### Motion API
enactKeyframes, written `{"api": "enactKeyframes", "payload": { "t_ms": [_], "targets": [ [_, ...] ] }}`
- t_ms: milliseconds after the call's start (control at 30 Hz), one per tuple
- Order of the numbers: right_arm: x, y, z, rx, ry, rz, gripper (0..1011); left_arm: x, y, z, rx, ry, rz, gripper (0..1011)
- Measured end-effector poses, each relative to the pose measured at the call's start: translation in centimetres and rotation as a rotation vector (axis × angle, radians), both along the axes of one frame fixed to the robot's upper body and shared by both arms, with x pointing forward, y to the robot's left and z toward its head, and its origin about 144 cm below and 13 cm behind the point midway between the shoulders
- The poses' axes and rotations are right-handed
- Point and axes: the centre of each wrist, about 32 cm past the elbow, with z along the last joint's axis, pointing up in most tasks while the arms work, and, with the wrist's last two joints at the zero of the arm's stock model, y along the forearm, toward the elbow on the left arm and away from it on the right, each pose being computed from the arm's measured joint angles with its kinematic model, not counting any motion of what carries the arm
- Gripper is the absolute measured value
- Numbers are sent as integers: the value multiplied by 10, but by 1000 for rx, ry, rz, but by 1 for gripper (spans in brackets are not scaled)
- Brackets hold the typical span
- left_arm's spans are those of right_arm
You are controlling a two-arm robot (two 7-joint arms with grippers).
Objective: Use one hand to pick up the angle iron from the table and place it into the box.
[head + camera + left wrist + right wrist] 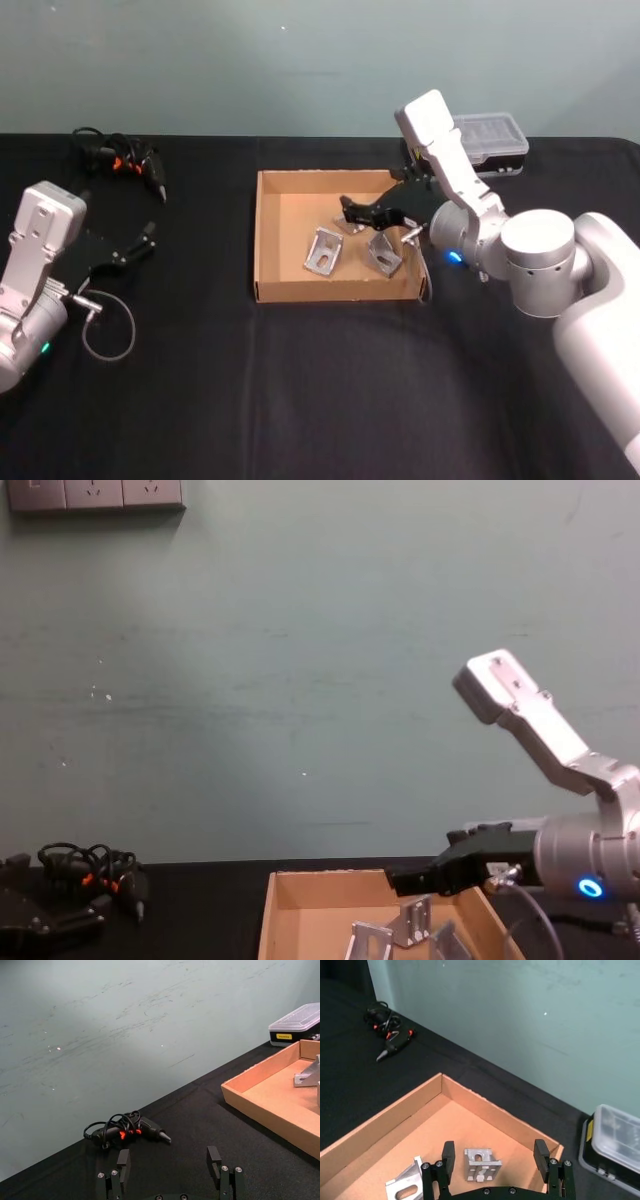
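- We see the box (268,235) in plain tan cardboard; the angle irons (323,250) inside it are bare silver-grey
- The table (300,400) is matte black — no pattern
- The right gripper (372,212) is black; its wrist block is light grey — a blue light glows on the arm

The right arm reaches in from the right side, its silver elbow joint raised and its light grey wrist block angled up and back. Its black right end effector (375,213) points leftward and slightly down, fingers (448,1152) spread wide apart with nothing between them. The left arm sits folded at the left edge, its left end effector (125,252) low over the worktop, fingers (123,1158) spread apart.
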Motion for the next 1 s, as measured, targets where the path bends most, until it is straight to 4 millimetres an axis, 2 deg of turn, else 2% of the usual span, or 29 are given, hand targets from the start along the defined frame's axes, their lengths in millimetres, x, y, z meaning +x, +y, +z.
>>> {"api": "enactKeyframes", "payload": {
  "t_ms": [233, 533, 1000],
  "targets": [
    [-12, -7, 6, 13, -47, -20, 1000, 0, 0, 0, 0, 0, 0, 1000],
    [-37, -21, 10, 5, -146, -44, 1002, 0, 0, 0, 0, 0, 0, 1000],
    [-76, -45, -4, -13, -261, -89, 1002, 0, 0, 0, 0, 0, 0, 1000]
  ]
}}
